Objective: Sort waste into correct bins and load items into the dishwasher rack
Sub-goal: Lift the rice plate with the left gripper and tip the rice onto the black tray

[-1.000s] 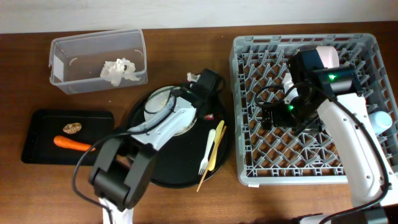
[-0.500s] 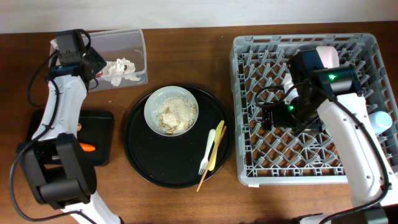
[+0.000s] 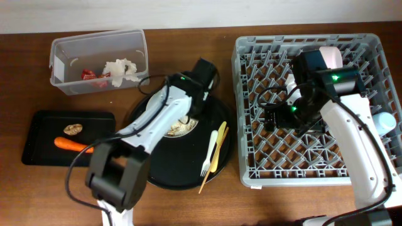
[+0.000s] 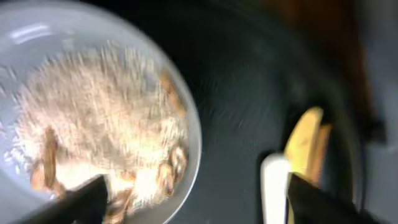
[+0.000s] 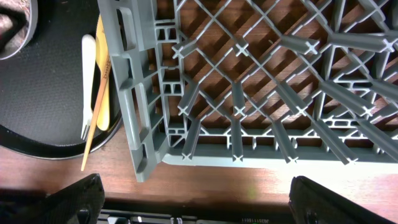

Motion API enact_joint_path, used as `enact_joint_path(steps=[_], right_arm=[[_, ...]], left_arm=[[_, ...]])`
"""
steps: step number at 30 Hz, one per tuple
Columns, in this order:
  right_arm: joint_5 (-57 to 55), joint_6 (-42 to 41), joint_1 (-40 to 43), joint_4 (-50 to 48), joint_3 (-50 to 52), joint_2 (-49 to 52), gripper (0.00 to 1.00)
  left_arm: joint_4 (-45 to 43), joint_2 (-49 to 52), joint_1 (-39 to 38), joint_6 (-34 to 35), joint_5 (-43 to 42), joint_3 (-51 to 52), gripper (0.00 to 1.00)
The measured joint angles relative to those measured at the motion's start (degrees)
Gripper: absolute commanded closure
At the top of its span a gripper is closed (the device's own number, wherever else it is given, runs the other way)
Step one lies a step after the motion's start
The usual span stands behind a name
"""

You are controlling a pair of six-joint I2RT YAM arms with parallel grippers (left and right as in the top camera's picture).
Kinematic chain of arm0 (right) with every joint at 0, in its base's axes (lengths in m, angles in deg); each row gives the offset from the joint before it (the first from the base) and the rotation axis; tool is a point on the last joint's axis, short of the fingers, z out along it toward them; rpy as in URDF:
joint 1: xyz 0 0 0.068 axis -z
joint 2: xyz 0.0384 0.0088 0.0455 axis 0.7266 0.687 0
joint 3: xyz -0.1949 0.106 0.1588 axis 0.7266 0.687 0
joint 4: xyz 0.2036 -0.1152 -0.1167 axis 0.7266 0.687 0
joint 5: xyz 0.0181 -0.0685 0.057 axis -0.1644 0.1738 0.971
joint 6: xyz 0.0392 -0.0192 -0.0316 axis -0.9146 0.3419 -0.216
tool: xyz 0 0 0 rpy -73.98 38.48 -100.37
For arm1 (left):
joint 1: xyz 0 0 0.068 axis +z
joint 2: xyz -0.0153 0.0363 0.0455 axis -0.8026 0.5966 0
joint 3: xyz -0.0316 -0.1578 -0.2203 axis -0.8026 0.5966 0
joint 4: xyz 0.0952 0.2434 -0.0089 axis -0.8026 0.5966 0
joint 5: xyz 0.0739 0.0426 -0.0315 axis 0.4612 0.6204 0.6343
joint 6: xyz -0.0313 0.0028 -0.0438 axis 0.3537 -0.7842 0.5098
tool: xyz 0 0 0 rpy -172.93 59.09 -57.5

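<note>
open: counter [image 3: 188,44] at rear, between clear tub [image 3: 135,37] and dishwasher rack [image 3: 251,125] | blocked: left arm [image 3: 157,116] slants over round black tray [image 3: 182,176] and white dish [image 4: 196,134] | tight: fork [image 3: 212,147], yellow knife, single chopstick just beside rack wall | right arm [image 3: 352,132] overhangs rack's right side

Even light; left-wrist view seemingly motion-blurred

Robot test bench, wooden table [image 3: 38,194], white wall [image 3: 251,12]

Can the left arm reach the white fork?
Probably yes. The left arm's fingers are open above the black tray, and the fork lies uncovered close by, beside the yellow knife and single chopstick.
</note>
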Motion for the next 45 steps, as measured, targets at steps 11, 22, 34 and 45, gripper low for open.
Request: enact_joint_path(steps=[11,22,34,45], right_arm=[[0.0,0.0,0.0,0.0,0.0,0.0,0.01],[0.0,0.0,0.0,0.5,0.0,0.0,0.01],[0.0,0.0,0.0,0.7,0.0,0.0,0.01],[0.0,0.0,0.0,0.9,0.0,0.0,0.01]], left_arm=[[8.6,1.0,1.8,-0.1,7.0,0.0,0.41],[2.9,7.5,-6.1,-1.2,7.1,0.0,0.57],[2.1,9.7,-6.2,-1.8,12.2,-0.5,0.99],[16.8,9.2,-6.1,0.7,10.0,-10.6,0.99]])
